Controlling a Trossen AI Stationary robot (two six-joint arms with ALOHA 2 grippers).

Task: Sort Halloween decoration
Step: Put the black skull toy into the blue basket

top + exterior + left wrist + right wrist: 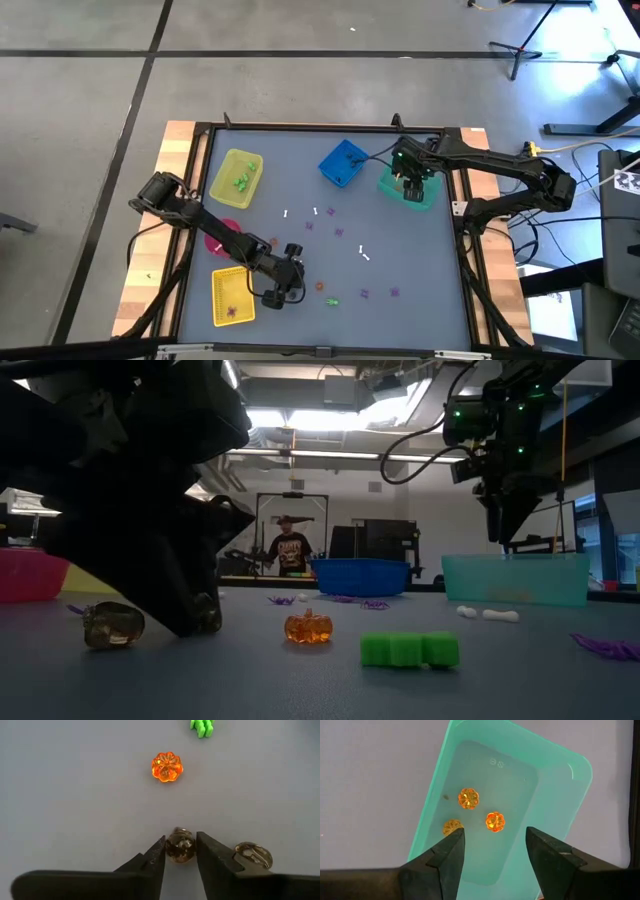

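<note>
The Halloween decoration lies scattered on the grey table. It includes an orange pumpkin, a green piece, white bones and purple bits. Near the table's front, my left gripper is shut on a dark brownish trinket. A second dark trinket lies just beside one finger. My right gripper hangs open above the teal bin, which holds orange pumpkins and one duller piece. My left gripper pinches the dark trinket's two sides between its fingertips. The fingers slant downward at it. The trinket sits at table level, and I cannot tell whether it rests on the surface.
A blue bin and a yellow bin with green pieces stand at the back. Another yellow bin with a purple piece sits at the front left, and a pink bin lies partly under my left arm. A person stands far behind the table.
</note>
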